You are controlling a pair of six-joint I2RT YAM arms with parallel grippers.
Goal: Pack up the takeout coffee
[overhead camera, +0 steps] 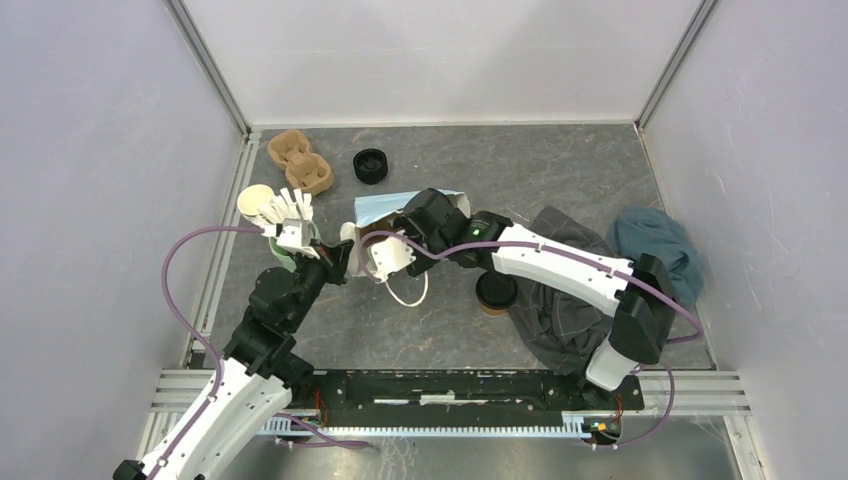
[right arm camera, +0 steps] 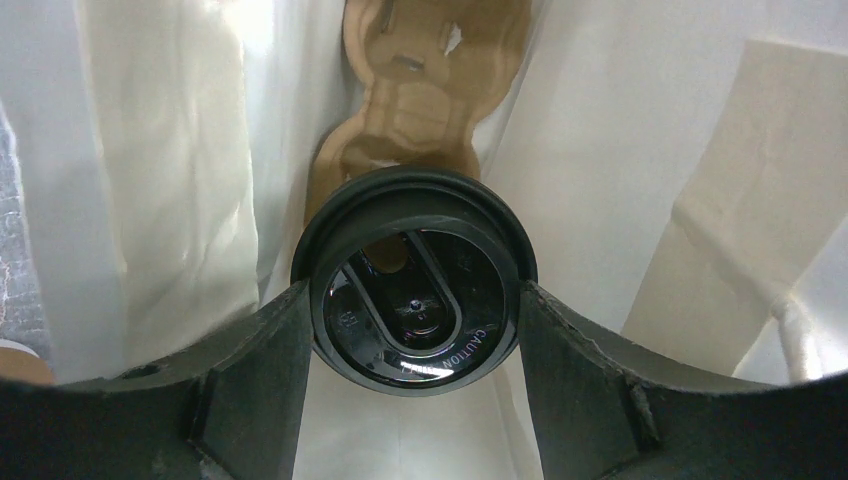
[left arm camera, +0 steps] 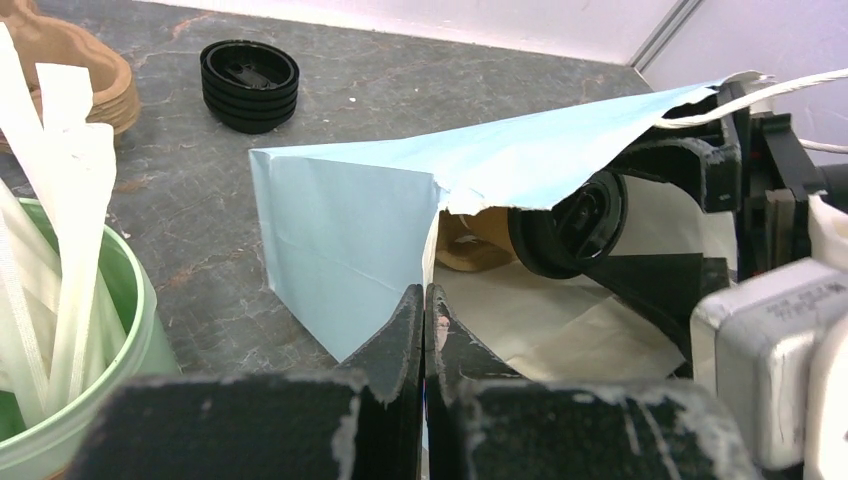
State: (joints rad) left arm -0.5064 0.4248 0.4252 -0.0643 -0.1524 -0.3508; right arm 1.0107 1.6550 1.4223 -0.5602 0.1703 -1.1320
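Observation:
A pale blue paper bag (left arm camera: 340,230) stands upright with its mouth held open. My left gripper (left arm camera: 426,300) is shut on the bag's top edge. Reaching inside the bag (right arm camera: 620,150), my right gripper (right arm camera: 413,292) is shut on a takeout coffee cup, and its black sip lid (right arm camera: 415,250) faces the camera. Just beyond the cup a brown pulp carrier (right arm camera: 420,80) rests in the bag. The left wrist view shows the same lid (left arm camera: 575,225) under the bag's torn top edge. A second lidded cup (overhead camera: 495,292) stands on the table under the right arm.
A stack of black lids (overhead camera: 370,165) and a stack of brown carriers (overhead camera: 300,160) sit at the back left. A green cup of white sticks (overhead camera: 285,215) stands close to my left gripper (overhead camera: 340,262). A grey cloth (overhead camera: 560,300) and a teal cloth (overhead camera: 655,245) lie at the right.

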